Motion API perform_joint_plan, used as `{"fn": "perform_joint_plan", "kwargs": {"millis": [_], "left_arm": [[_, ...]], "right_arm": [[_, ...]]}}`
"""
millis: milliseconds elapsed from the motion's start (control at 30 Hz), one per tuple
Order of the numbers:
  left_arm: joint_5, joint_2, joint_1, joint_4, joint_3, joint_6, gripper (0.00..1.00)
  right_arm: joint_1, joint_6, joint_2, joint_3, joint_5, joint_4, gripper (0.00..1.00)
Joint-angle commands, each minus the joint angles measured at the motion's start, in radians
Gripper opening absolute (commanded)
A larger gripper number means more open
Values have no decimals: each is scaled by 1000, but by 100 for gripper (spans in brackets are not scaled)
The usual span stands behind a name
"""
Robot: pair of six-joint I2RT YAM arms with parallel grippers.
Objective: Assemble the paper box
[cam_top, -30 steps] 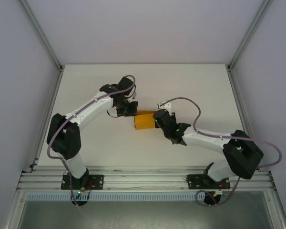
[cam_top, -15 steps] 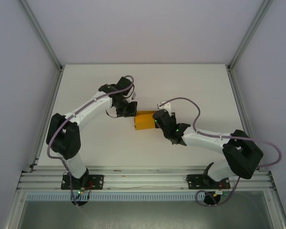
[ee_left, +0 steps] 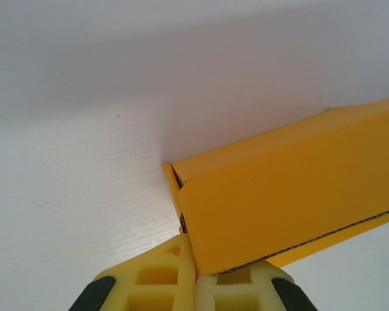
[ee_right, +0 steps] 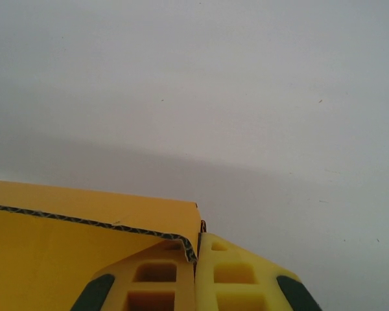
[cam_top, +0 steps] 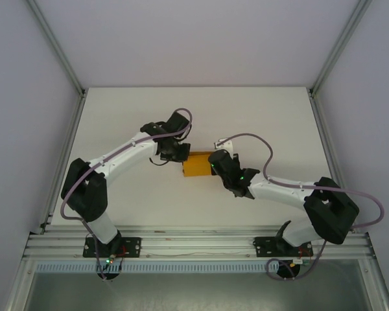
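Bright orange thin-card paper box (cam_top: pixel 196 164) mid-frame on white table (cam_top: pixel 117 116), pinched at both ends: left gripper (ee_left: pixel 194 262) clamped on left flap edge, right gripper (ee_right: pixel 196 253) clamped on right wall edge, probably steadying box for tucking flaps

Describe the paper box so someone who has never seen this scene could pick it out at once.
On the white table, look at the middle. There the left gripper and the right gripper come together, each shut on one end of the paper box. It is a small box of bright orange card, unlike the white surface under it and the dark grippers beside it.
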Motion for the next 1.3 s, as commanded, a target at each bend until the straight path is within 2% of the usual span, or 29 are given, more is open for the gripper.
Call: {"fn": "perform_joint_plan", "kwargs": {"millis": [0, 167, 400, 500, 633, 733, 900, 1067, 1267], "left_arm": [[1, 45, -15, -101, -13, 15, 0], [-17, 34, -62, 15, -102, -39, 0], [-159, -5, -172, 115, -243, -137, 0], [-164, -5, -178, 165, -311, -179, 0], [-210, 0, -178, 171, -330, -185, 0], [-219, 2, -179, 174, -326, -176, 0], [-255, 12, -182, 165, -301, -168, 0], [-278, 11, -195, 163, -296, -164, 0], [-288, 10, -199, 160, -287, -156, 0]], "right_arm": [[20, -4, 19, -40, -87, -130, 0], [19, 9, 9, -55, -96, -102, 0], [20, 47, -14, -90, -122, -44, 0], [19, 49, -23, -95, -130, -41, 1], [8, 63, -88, -79, -127, -80, 12], [-23, 52, -153, -53, -185, -131, 28], [-68, 79, -259, -58, -296, -119, 51], [-120, 123, -287, -32, -267, -125, 59], [-202, 169, -180, 57, -300, -200, 56]]}}
